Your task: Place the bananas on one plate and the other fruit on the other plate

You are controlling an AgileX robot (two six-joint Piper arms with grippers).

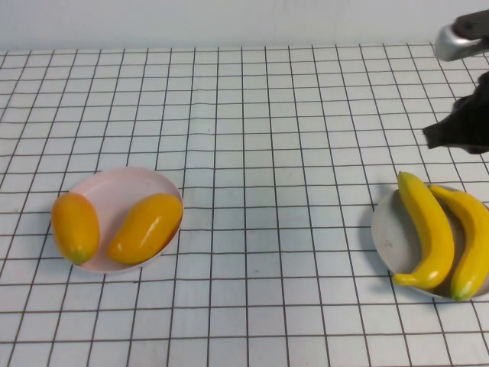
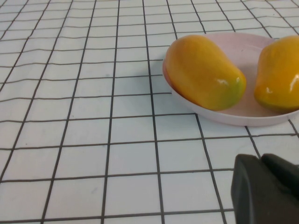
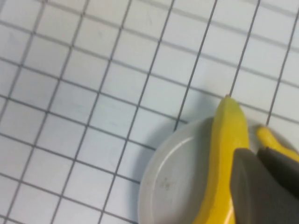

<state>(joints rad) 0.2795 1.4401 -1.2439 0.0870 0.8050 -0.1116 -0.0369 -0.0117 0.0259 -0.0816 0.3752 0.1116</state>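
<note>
Two bananas (image 1: 428, 229) (image 1: 472, 237) lie side by side on the grey plate (image 1: 386, 233) at the right. Two oval orange-yellow fruits (image 1: 75, 227) (image 1: 145, 228) lie on the pink plate (image 1: 114, 191) at the left. My right gripper (image 1: 439, 136) hangs shut and empty above the table just behind the grey plate. In the right wrist view it (image 3: 257, 154) is over the bananas (image 3: 226, 140) and the plate (image 3: 173, 182). My left gripper (image 2: 261, 161) is out of the high view. It is shut and empty, short of the pink plate (image 2: 233, 116) and its fruits (image 2: 203, 72).
The table is covered with a white cloth with a black grid (image 1: 252, 153). A pale wall runs along the far edge. The grey plate reaches the right edge of the high view.
</note>
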